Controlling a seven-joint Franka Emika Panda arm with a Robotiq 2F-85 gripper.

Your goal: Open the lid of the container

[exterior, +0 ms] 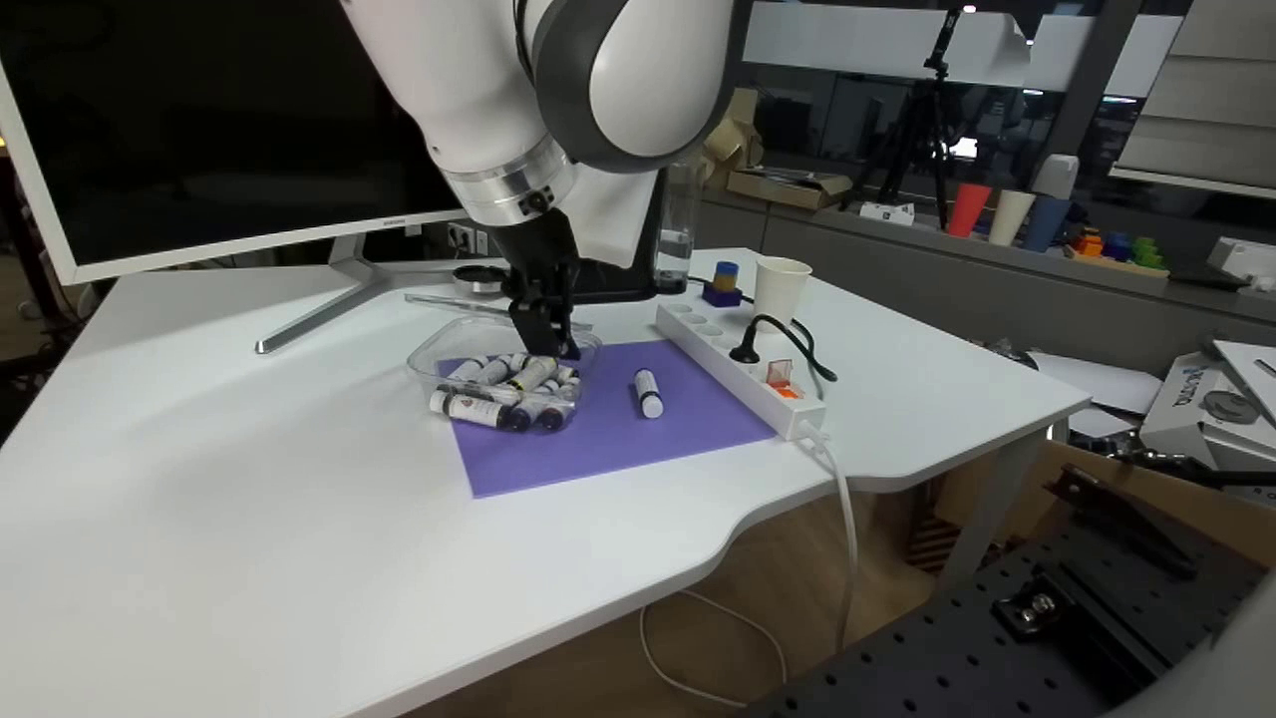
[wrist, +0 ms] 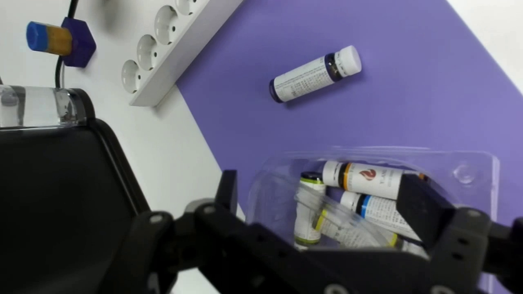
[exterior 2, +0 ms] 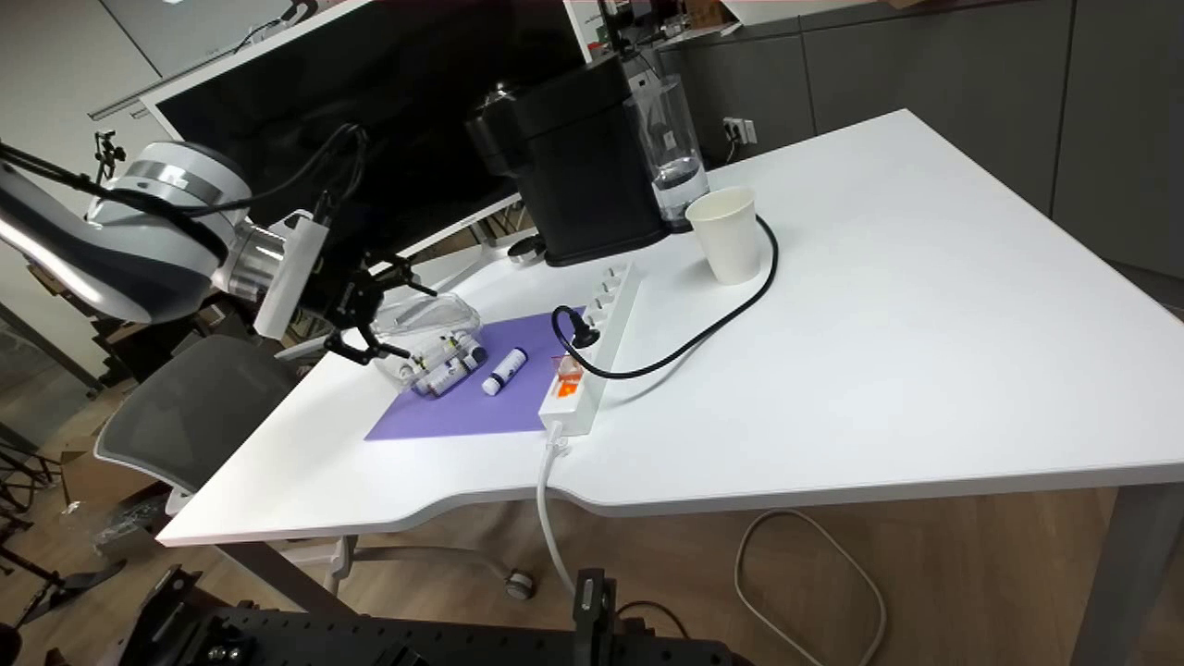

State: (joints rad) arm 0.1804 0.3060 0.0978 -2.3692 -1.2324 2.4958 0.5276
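Right now I have the black two-fingered gripper [wrist: 320, 190] above the low, clear plastic container [wrist: 470, 173], its jaws spread wide apart. That tub sits beneath the jaws, reaching across the space between them, with small white-labelled bottles [wrist: 372, 179] lying inside; whether either finger touches its wall, I can't tell. Between the jaws, a clear plastic strip [wrist: 337, 209] crosses over the bottles, and I can't say whether it is the lid. Out past the fingertips, a single white-capped bottle [wrist: 306, 79] lies on its side on the flat purple sheet [wrist: 384, 106], which runs partly under the tub. Farther from the jaws I see the long white power strip [wrist: 188, 55] and, in an exterior view, the tall black appliance [exterior 2: 587, 176] near the white paper cup [exterior 2: 726, 240].
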